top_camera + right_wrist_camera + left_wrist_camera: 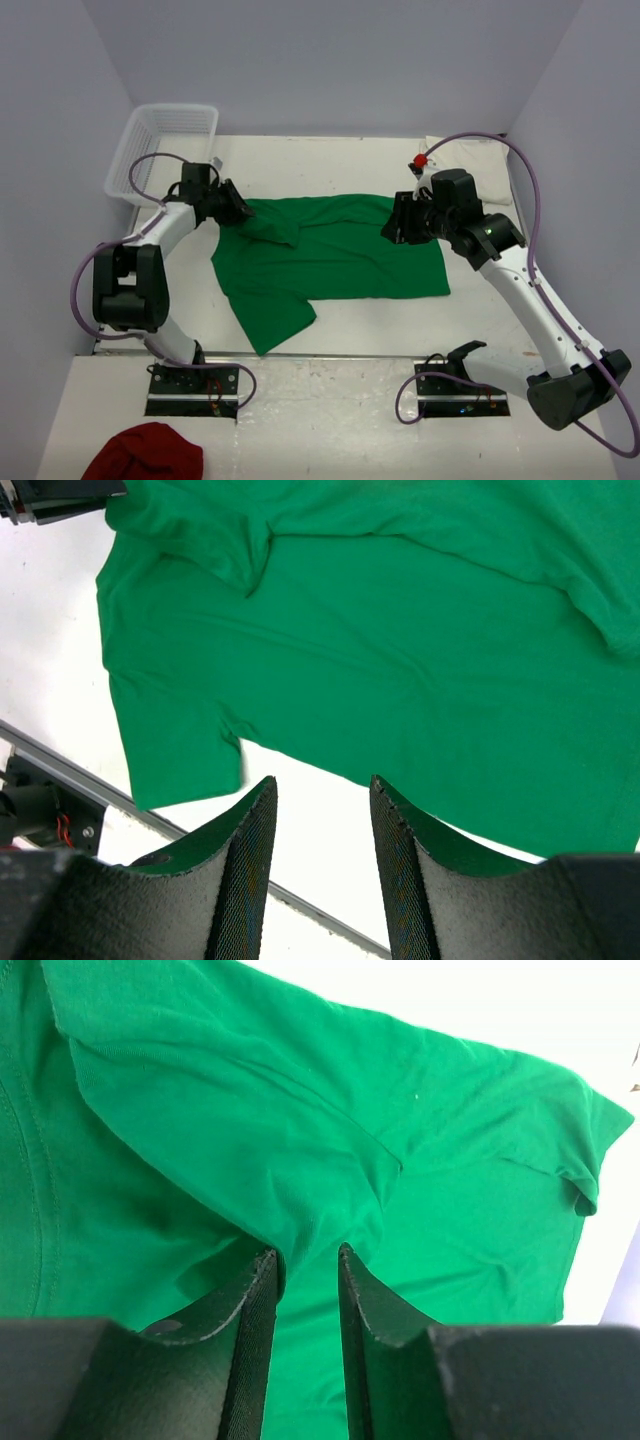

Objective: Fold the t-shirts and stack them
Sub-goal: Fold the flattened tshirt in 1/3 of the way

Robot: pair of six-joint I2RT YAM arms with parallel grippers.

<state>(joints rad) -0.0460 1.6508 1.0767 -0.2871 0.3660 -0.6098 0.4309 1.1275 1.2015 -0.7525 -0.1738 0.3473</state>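
Observation:
The bright green t-shirt (330, 255) lies spread across the white table, one sleeve folded in over its upper left part. My left gripper (238, 212) sits at that upper left edge. In its wrist view the jaws (308, 1252) stand narrowly apart, a fold of green cloth (250, 1090) lying against the left fingertip, pads bare. My right gripper (398, 228) hovers over the shirt's upper right part. It is open (322, 780), with bare table and the shirt's hem (400, 630) below. The cream-white t-shirt (480, 155) lies at the back right, partly behind the right arm.
A white mesh basket (165, 140) stands at the back left corner. A dark red cloth (145, 452) lies on the near platform in front of the left arm's base. The table's front edge runs just below the green shirt's lower sleeve (275, 325).

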